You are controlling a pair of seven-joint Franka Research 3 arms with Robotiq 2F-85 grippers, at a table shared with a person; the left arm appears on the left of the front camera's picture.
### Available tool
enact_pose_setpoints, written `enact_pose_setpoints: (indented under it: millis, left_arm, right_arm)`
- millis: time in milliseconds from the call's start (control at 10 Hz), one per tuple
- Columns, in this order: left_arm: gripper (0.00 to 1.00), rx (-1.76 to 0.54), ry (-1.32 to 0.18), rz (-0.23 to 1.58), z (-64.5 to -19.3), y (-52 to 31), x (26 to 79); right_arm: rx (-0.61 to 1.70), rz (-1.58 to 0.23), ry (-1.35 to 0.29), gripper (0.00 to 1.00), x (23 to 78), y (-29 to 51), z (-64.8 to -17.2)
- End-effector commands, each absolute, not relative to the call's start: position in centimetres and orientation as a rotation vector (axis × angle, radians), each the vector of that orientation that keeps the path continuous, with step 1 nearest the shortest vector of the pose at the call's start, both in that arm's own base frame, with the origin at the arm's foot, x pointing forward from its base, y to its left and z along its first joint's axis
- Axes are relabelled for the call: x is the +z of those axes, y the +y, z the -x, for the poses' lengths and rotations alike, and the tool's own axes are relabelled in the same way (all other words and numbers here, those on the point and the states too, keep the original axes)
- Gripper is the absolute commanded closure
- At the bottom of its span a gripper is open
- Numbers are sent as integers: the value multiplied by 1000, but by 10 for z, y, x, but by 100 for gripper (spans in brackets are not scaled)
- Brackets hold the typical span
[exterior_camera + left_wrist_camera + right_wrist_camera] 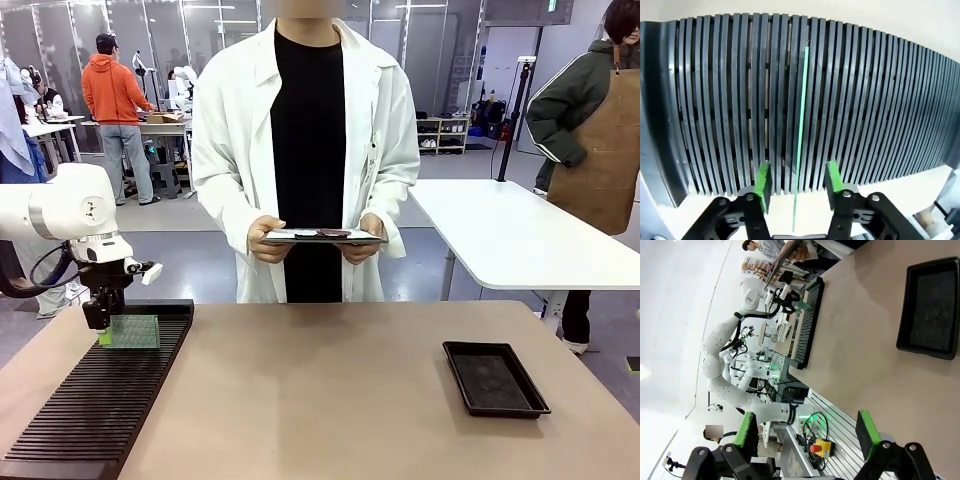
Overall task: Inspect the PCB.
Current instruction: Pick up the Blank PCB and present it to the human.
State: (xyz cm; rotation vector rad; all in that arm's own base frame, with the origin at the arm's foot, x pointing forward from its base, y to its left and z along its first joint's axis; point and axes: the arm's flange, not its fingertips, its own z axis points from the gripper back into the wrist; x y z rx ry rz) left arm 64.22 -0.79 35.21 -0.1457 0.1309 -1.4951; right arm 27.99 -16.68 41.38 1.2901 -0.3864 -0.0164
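The left wrist view showed the left end effector (797, 166) partly open astride the PCB (802, 100), a thin green line edge-on in a slot of the black slotted rack (880, 100), a gap beside each green pad (762, 182), nothing gripped. The right wrist view showed the right end effector (806, 416) spread wide and empty above the desk (860, 355), the black tray (932, 310) beyond. From the front the board's broad face stood upright near the rack's far end, and across the desk a person (300, 150) held a grey clipboard (322, 236) in both hands.
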Motion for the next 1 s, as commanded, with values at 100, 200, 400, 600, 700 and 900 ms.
enact_pose_setpoints:
  millis: [100, 200, 400, 600, 700, 900]
  left_arm:
    - [100, -1469, 152, 134, -642, -8, 345]
    - [100, -1477, 159, 138, -641, -8, 345]
    - [100, -1481, 154, 161, -641, -7, 344]
    - [100, -1482, 160, 161, -641, -8, 345]
    - [100, -1467, 159, 159, -641, -7, 346]
    - [100, -1384, 149, 104, -633, -2, 371]
  right_arm:
    - [-11, -1300, -401, 0, 415, -167, -279]
    - [-11, -1300, -401, 0, 415, -167, -279]
    - [-11, -1300, -401, 0, 415, -167, -279]
    - [-11, -1300, -401, 0, 415, -167, -279]
    - [-11, -1300, -401, 0, 415, -167, -279]
    - [-11, -1300, -401, 0, 415, -167, -279]
